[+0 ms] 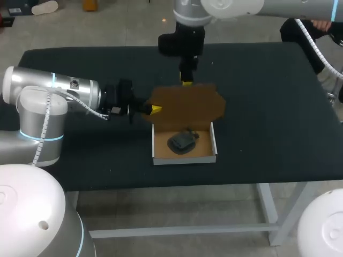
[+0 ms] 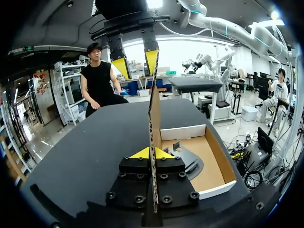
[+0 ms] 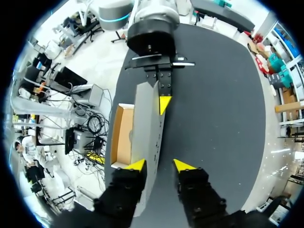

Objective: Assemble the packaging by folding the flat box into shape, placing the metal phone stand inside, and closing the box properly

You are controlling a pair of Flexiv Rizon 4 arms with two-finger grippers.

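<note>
My left gripper is clamped on the side edge of the raised lid, its two yellow tips pressed against the cardboard from both sides. My right gripper hangs over the lid's top edge with its fingers spread apart. The panel stands to one side of them, close against one finger and clear of the other, so nothing is gripped there. The box sits mid-table with its white-walled tray uncovered, and the dark phone stand lies inside on the brown floor.
</note>
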